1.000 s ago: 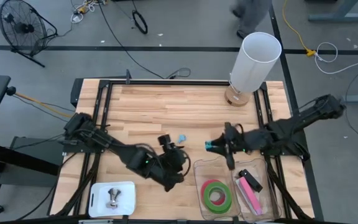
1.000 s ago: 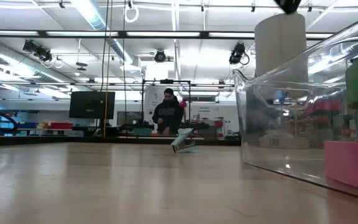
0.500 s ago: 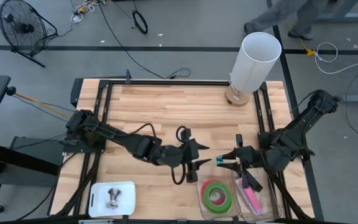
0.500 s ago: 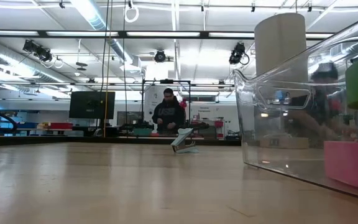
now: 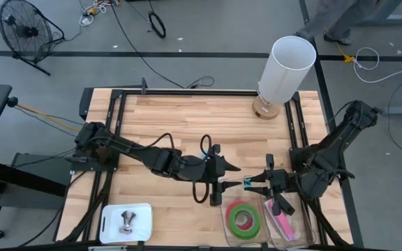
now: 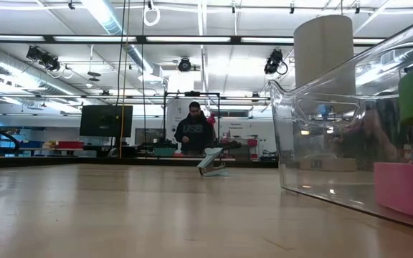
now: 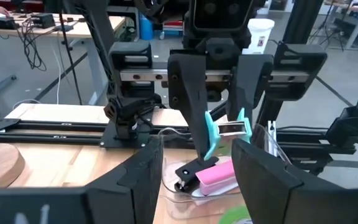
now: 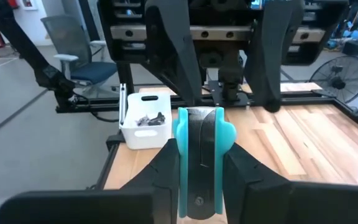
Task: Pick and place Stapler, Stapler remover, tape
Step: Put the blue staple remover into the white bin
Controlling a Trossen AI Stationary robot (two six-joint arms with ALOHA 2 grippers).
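Observation:
My right gripper [image 5: 247, 183] is shut on a teal and black staple remover [image 8: 199, 155], held above the far rim of the clear bins [image 5: 223, 188]. My left gripper [image 5: 229, 178] is open and empty, pointing at it from the table's left at close range. The remover also shows in the left wrist view [image 7: 224, 129]. A green tape roll with a red-pink ring under it [image 5: 242, 217] lies in the left bin. A pink stapler [image 5: 280, 211] lies in the right bin. My right gripper pinches the staple remover's teal sides [image 8: 180, 163] between its two fingers. The fingers point toward the table's left. The remover is lifted clear and sticks out beyond the fingertips [image 7: 199, 134] toward my left gripper.
A tall white cylinder on a wooden base [image 5: 285, 68] stands at the far right. A white tray with a metal piece [image 5: 110, 224] sits at the near left. A small pale object [image 6: 212, 163] lies on the table. Bare wood lies at the far middle.
My left gripper has swung from the near middle toward the table's right and now points at my right gripper. My right gripper has carried the staple remover toward the near edge, over the bins' rim, and stays shut on it.

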